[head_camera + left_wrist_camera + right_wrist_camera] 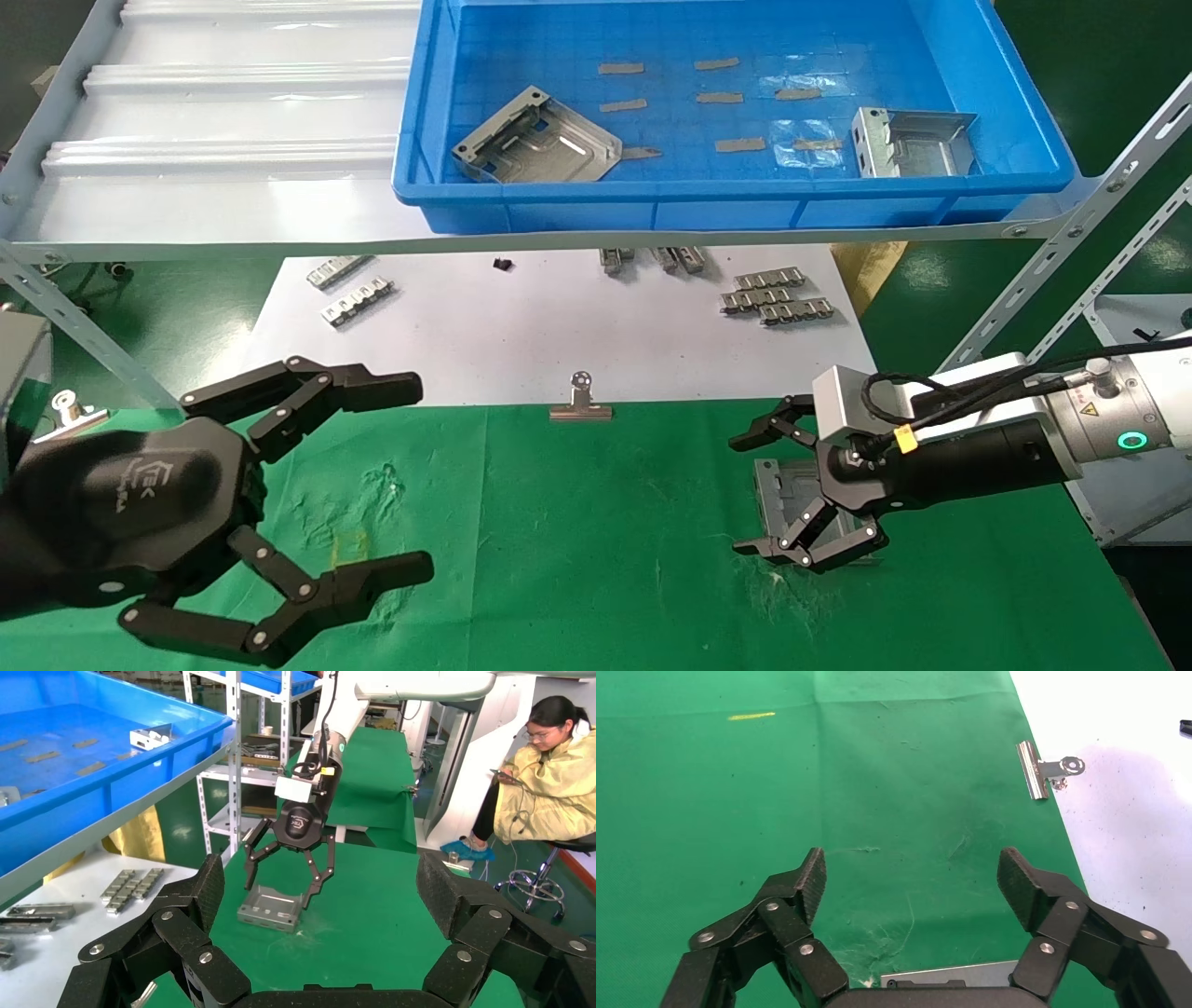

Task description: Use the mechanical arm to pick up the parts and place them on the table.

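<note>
My right claw (pixel 759 494) stands wide open, gripping nothing, straddling a part (pixel 270 908) lying on the green table (pixel 577 559). If I lift carelessly, a fingertip may snag its bent edge and drag it. Two parts wait in the blue bin (pixel 521 216); my left claw (pixel 410 475) hangs open nearby.

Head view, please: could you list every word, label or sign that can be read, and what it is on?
White logo on the left tool: lettering too blurred to read.
Warning sticker on the right arm: too small to read.
No text shows on the right tool.
Nothing else bears text.

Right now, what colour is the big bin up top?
Bright blue bin, clearest in the head view.
</note>
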Robot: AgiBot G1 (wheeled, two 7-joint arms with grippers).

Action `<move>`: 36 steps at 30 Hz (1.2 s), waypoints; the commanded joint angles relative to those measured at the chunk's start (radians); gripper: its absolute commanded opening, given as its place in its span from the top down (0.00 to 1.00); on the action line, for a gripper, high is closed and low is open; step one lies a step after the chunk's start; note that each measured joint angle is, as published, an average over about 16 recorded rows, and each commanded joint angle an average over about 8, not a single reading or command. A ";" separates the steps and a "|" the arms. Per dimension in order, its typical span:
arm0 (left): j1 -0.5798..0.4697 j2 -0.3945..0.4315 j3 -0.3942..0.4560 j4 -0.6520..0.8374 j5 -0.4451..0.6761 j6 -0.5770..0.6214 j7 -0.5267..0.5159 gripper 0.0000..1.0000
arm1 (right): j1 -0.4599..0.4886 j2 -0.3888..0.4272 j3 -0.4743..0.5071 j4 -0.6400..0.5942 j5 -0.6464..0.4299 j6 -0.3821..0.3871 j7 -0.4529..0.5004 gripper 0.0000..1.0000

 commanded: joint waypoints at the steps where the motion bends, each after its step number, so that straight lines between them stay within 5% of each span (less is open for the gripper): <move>1: 0.000 0.000 0.000 0.000 0.000 0.000 0.000 0.00 | 0.002 -0.003 -0.003 -0.002 -0.007 0.001 -0.002 0.00; 36: 0.000 0.000 0.000 0.000 0.000 0.000 0.000 0.00 | -0.418 0.216 0.547 0.623 0.139 0.067 0.346 0.00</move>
